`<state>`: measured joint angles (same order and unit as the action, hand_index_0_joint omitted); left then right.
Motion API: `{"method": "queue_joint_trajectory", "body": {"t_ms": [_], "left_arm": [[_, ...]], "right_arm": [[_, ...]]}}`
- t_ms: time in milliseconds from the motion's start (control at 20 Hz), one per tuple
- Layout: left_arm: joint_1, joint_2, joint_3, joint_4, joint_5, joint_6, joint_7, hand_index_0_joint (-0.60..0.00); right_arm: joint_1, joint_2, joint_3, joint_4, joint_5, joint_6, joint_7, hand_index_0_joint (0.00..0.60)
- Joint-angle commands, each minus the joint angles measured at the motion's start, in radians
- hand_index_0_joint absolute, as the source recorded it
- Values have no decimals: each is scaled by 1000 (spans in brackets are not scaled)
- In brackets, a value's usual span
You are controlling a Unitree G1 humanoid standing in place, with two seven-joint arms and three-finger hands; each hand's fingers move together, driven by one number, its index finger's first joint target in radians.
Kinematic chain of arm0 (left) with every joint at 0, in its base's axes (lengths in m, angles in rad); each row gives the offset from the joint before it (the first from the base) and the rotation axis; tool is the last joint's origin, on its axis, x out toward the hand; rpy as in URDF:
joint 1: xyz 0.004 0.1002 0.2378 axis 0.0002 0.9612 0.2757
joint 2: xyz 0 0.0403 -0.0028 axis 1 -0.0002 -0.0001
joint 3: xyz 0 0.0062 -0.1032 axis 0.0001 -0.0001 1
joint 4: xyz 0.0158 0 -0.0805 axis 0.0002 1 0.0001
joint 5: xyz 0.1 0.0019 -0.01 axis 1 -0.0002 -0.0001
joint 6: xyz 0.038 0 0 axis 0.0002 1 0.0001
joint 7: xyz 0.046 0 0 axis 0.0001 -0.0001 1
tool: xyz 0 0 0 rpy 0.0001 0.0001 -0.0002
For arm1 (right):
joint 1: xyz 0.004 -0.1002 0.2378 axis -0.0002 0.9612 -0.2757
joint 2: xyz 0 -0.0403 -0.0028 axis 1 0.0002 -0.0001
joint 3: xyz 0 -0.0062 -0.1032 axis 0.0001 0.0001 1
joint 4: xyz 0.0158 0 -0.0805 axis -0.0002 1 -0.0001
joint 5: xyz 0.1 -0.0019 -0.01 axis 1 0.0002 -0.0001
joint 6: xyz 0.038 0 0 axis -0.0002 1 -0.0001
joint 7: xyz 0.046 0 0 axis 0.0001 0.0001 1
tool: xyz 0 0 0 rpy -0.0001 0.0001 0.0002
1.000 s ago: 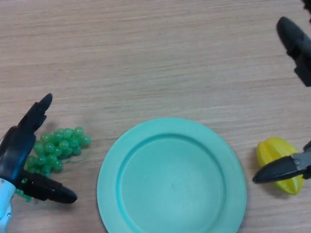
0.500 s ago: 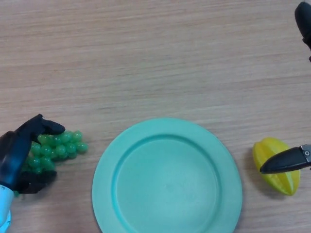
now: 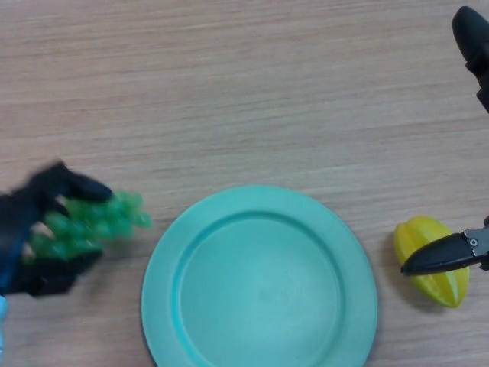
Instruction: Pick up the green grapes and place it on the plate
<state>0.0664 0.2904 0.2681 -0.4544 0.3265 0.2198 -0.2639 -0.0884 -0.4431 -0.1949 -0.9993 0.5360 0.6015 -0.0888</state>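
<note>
The green grapes [image 3: 95, 222] are a bunch at the left, just left of the teal plate [image 3: 260, 279]. My left hand [image 3: 30, 222] is curled round the bunch, with fingers above it and the thumb below, and part of the bunch is hidden in the hand. The grapes stick out of the hand toward the plate. The plate lies at the bottom centre with nothing on it. My right hand [image 3: 447, 256] shows at the right edge, spread open, with one finger over a yellow starfruit.
A yellow starfruit [image 3: 428, 260] lies on the wooden table [image 3: 244, 92] right of the plate. A black finger of my right hand [image 3: 474, 38] shows at the top right corner.
My left hand closed round the grapes and has moved up and slightly right with them. The right hand has barely shifted.
</note>
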Motion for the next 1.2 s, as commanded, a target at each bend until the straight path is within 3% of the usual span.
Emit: {"method": "queue_joint_trajectory", "body": {"t_ms": [50,300,500,600,650,700,850,900,1050,1200], "left_arm": [[2,5,46,-175,-15,17,-47,-600],[121,-57,-143,-417,121,-42,-248,-600],[160,-50,-189,-387,144,-291,-237,-600],[139,-74,-196,-372,98,-336,-180,-600],[138,-75,-196,-370,96,-338,-175,-550],[137,-75,-199,-364,101,-336,-168,-400],[141,-66,-222,-332,159,-314,-136,-50],[140,-62,-224,-320,173,-314,-123,0],[118,-68,-183,-359,82,-214,-152,0],[38,-64,-64,-413,-126,-62,-139,0]], "right_arm": [[-16,-31,-47,-48,8,-106,-24,0],[0,-75,-52,-48,52,-125,-60,0],[4,-98,-48,-48,55,-139,-75,0],[9,-101,-49,-48,45,-140,-68,0],[9,-101,-49,-48,44,-140,-68,0],[9,-100,-48,-48,42,-140,-67,0],[10,-94,-34,-48,18,-139,-61,0],[11,-87,-26,-48,6,-136,-55,0],[3,-88,-15,-48,1,-126,-58,0],[-8,-96,-7,-48,13,-111,-66,0]]}}
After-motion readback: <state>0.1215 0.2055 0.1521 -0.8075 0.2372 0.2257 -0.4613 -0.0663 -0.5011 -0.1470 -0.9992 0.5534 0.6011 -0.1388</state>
